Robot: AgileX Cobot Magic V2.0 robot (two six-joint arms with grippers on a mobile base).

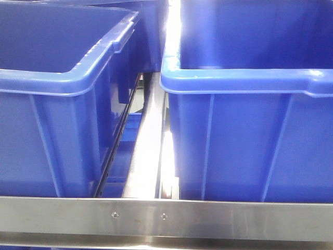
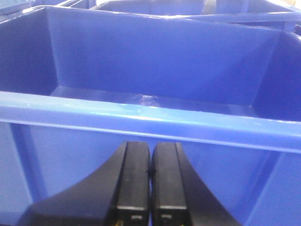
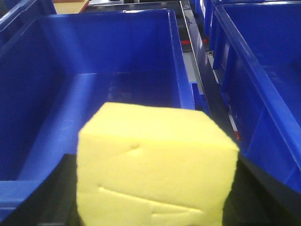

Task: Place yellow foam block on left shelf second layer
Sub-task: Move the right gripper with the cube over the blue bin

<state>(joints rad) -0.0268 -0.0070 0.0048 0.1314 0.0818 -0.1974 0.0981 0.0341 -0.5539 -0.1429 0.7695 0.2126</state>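
The yellow foam block (image 3: 157, 167) fills the lower middle of the right wrist view, held between the dark fingers (image 3: 263, 193) of my right gripper (image 3: 155, 207), which is shut on it. It hangs above the near end of an empty blue bin (image 3: 70, 108). My left gripper (image 2: 150, 172) is shut and empty, its black fingers (image 2: 134, 179) pressed together just in front of the near wall of a blue bin (image 2: 141, 120). Neither gripper nor the block shows in the front view.
Two blue bins (image 1: 62, 78) (image 1: 250, 83) stand side by side on a metal shelf with a steel front rail (image 1: 166, 216) and a bright gap between them. More blue bins (image 3: 263, 70) sit to the right of the block.
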